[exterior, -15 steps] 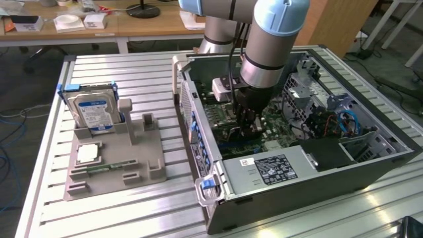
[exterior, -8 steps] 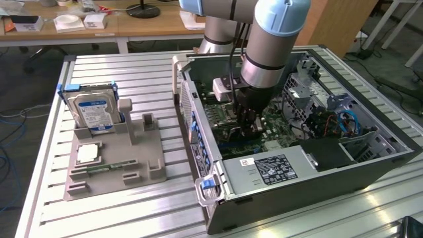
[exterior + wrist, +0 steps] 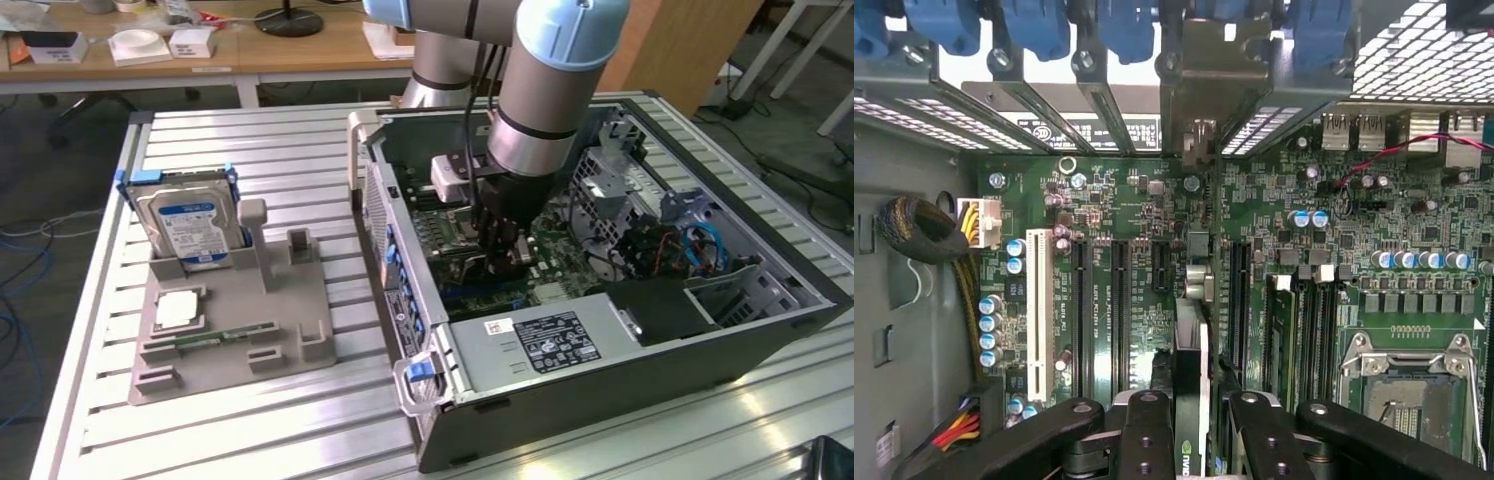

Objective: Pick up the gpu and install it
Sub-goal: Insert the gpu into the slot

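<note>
My gripper (image 3: pixel 1199 435) reaches down inside the open computer case (image 3: pixel 641 395), low over the green motherboard (image 3: pixel 1124 200). Its black fingers (image 3: pixel 1146 430) are shut on the gpu (image 3: pixel 1192 330), which I see edge-on as a thin dark card standing upright between them. The card runs from the fingers to its silver bracket (image 3: pixel 1204 100) at the case's rear slot openings. It sits in line with a black expansion slot, between the neighbouring slots (image 3: pixel 1119 310); how deep it sits I cannot tell. In the exterior view, the gripper (image 3: pixel 505 262) hides the card.
A white slot (image 3: pixel 1039 310), memory slots (image 3: pixel 1304 330) and the CPU socket (image 3: pixel 1404 385) flank the card. Blue latches (image 3: pixel 1124 25) line the rear. The power supply (image 3: pixel 561 340) fills the case's near end. Outside, a grey fixture (image 3: pixel 227 335) holds a hard drive (image 3: pixel 194 225) and memory stick (image 3: pixel 214 338).
</note>
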Controlling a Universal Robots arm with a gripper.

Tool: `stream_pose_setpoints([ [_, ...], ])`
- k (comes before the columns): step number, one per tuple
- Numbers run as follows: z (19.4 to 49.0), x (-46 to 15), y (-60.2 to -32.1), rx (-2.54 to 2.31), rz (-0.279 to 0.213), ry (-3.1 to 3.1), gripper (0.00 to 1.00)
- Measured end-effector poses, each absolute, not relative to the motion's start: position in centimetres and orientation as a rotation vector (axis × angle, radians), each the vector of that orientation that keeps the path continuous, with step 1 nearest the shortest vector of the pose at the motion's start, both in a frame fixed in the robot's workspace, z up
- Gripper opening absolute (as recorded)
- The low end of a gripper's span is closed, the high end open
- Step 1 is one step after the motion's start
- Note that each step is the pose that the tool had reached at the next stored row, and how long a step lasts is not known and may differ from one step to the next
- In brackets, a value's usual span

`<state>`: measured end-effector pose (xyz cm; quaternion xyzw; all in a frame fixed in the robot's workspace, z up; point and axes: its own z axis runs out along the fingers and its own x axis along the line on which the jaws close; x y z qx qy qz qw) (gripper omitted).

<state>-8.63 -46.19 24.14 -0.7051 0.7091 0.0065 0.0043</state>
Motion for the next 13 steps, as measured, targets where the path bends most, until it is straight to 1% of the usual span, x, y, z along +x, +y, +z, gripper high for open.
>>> stream_pose_setpoints([
  [13,24.17,-8.62,-46.09,-2.209,0.021,2.221,0.26],
])
